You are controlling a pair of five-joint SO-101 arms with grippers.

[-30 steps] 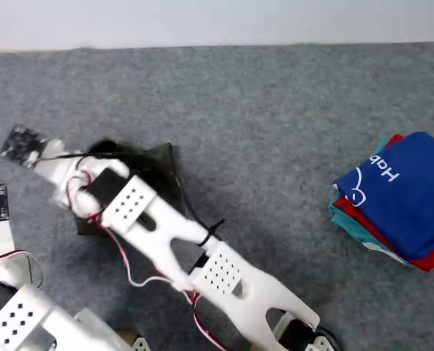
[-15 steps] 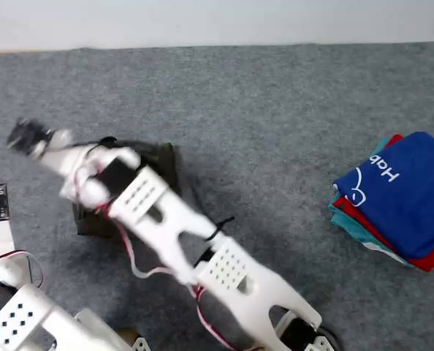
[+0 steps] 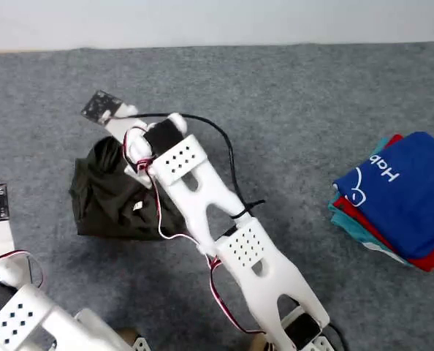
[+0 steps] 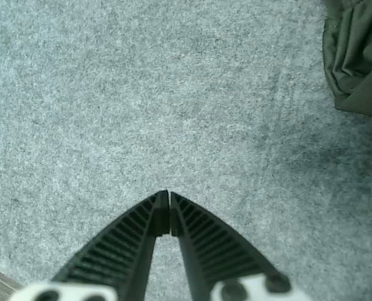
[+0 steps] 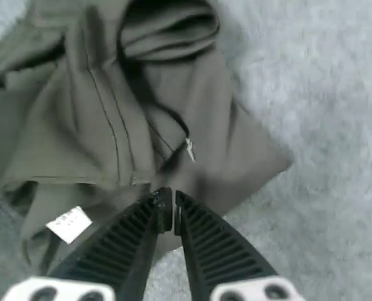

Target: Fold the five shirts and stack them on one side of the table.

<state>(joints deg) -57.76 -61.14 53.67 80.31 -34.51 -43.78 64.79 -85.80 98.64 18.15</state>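
right hand is pinched closed on nothing, tips over the dark shirt — rumpled, only loosely folded. left hand is closed too, over bare surface beside it. the stack lies well apart. likely the last fold — next calls for opening and catching a hem.

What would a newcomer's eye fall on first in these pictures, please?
Most likely the long white right arm stretched slantwise across the grey table, its claw shut above a crumpled dark olive shirt toward the table's left in the high view. Next, the neat stack of folded shirts at the right edge, bright blue on top of red and teal.
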